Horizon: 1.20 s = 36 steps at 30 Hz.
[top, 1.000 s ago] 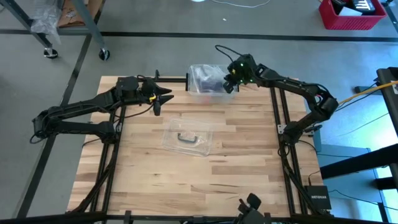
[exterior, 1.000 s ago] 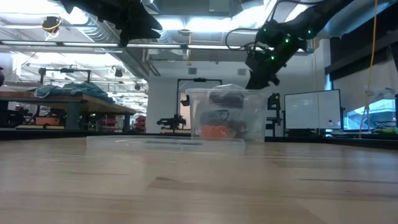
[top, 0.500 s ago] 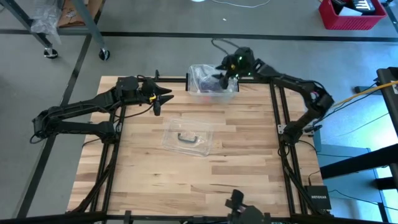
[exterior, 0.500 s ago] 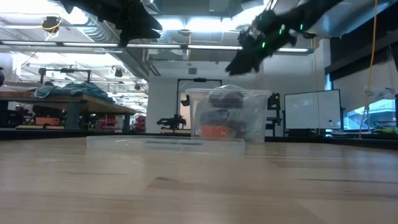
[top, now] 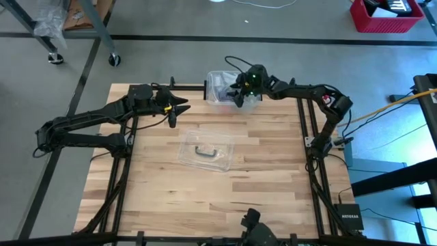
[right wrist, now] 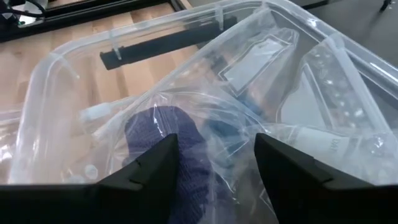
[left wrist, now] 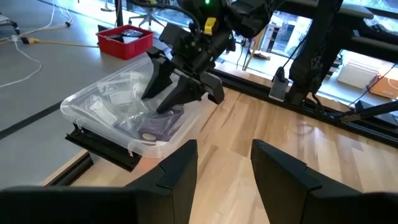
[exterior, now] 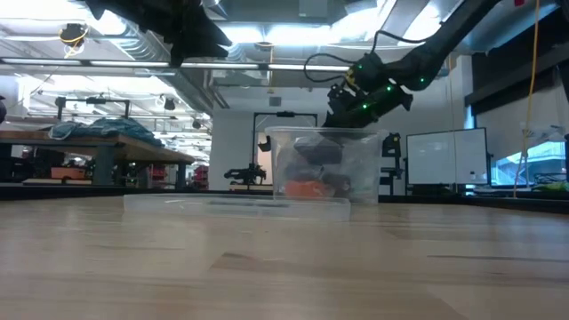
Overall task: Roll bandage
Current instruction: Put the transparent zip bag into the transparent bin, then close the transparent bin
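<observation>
The bandage (right wrist: 158, 134) is a navy-purple strip inside a crinkled clear wrapper. It lies in the clear plastic box (top: 215, 102) at the table's far edge, among other clear packets. My right gripper (right wrist: 214, 146) is open and slants down into the box, one finger on either side of the wrapped bandage (left wrist: 158, 127). My left gripper (top: 179, 108) hangs open above the table, left of the box, with nothing between its fingers (left wrist: 180, 165). My right gripper comes at the wrapped bandage from above and from the table's right, slanting down, its fingers (right wrist: 152, 165) astride the wrapper. Whether the fingers touch the wrapper I cannot tell.
The box's clear lid (top: 205, 150) with a black handle lies flat in the middle of the table. Bare wood stretches from the lid to the near edge. An orange item (exterior: 307, 188) shows low in the box.
My right gripper has swung from the box's right far corner toward the table's left, risen over the rim, then sunk into the box, tipping up closer to level. Its fingers have opened. The left arm has kept still.
</observation>
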Each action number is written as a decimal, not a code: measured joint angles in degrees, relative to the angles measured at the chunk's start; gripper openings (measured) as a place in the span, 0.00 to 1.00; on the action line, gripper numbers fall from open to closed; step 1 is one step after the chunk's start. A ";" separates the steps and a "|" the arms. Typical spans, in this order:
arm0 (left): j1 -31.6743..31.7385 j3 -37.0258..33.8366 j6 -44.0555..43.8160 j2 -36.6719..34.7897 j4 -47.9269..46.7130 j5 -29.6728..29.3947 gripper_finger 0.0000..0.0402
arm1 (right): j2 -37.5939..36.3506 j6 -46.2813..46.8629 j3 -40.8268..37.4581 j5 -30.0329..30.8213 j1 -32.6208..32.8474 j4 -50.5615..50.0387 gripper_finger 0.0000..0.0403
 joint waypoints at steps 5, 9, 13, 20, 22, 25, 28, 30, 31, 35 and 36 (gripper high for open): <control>0.00 0.00 0.22 0.02 -0.06 -0.01 0.36 | 0.00 -0.53 0.00 0.37 -0.04 0.03 0.53; 0.00 0.00 0.88 0.30 -0.08 -0.02 0.36 | -2.38 -1.03 0.11 0.57 0.00 -0.97 0.53; 0.02 0.00 0.82 0.95 -0.52 -0.02 0.36 | -7.84 -1.03 2.98 -0.81 0.71 -0.44 0.53; -0.43 0.00 -0.27 3.59 -2.43 -0.94 0.36 | -15.94 -3.32 4.35 -0.95 0.75 -9.64 0.53; -1.18 0.00 -0.14 4.68 -4.15 -0.98 0.36 | -18.60 -3.82 4.48 -6.08 0.72 -14.71 0.53; -4.00 0.00 0.72 6.85 -6.62 -0.98 0.36 | -19.93 -5.01 4.21 -15.39 2.92 -23.11 0.53; -9.02 0.00 1.10 10.50 -6.15 -0.96 0.36 | -20.42 -9.29 2.06 -19.53 7.91 -28.39 0.53; -12.89 0.00 1.11 13.58 -3.18 -0.87 0.36 | -20.44 -11.59 -0.07 -17.31 11.82 -28.84 0.53; -15.03 0.00 1.30 15.20 -1.74 -0.85 0.36 | -20.43 -12.56 -1.23 -15.04 13.67 -28.99 0.53; -23.07 0.00 3.42 22.14 0.66 -0.88 0.36 | -20.36 -12.68 -5.49 -6.25 19.60 -25.08 0.53; -24.81 0.00 3.08 24.07 0.69 -1.03 0.36 | -20.38 -12.28 -6.37 -4.90 20.53 -24.64 0.53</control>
